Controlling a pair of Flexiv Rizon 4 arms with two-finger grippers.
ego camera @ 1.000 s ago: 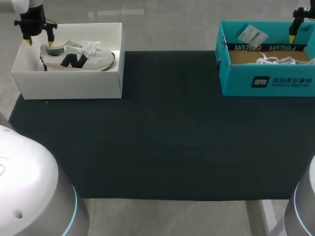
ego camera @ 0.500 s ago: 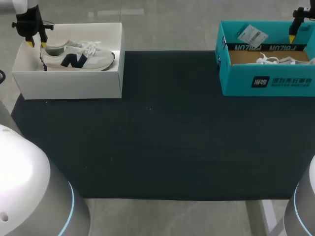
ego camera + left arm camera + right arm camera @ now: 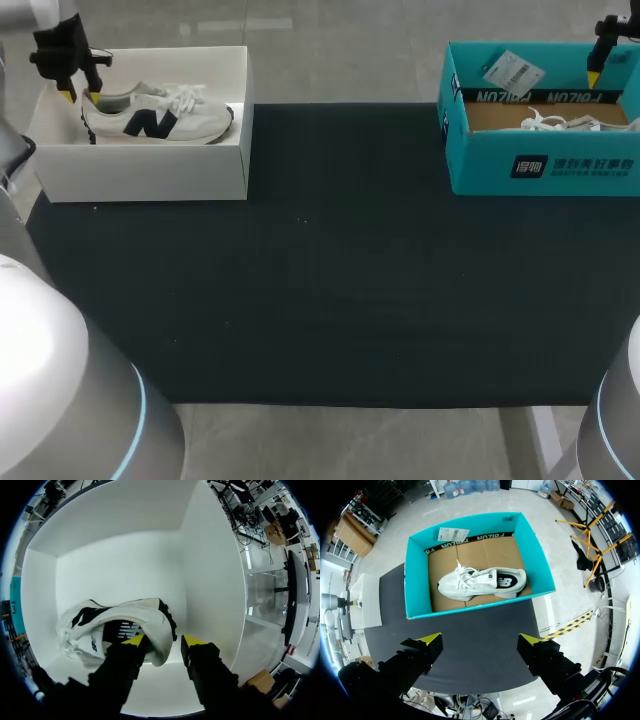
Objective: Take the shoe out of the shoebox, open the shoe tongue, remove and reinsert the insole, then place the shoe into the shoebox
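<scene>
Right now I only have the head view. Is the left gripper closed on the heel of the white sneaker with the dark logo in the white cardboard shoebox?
Observer: No. The left wrist view shows the left gripper open, straddling the heel of the white sneaker. One tip sits at the collar and the other stands clear, with the floor of the white shoebox showing in the gap.
Operator: Right side?
Observer: The right gripper is open with nothing between its fingers, well above the teal cardboard shoebox.
Operator: I only see laces in there.
Observer: It is a whole white lace-up sneaker with a dark insole, standing upright on the brown cardboard floor.
</scene>
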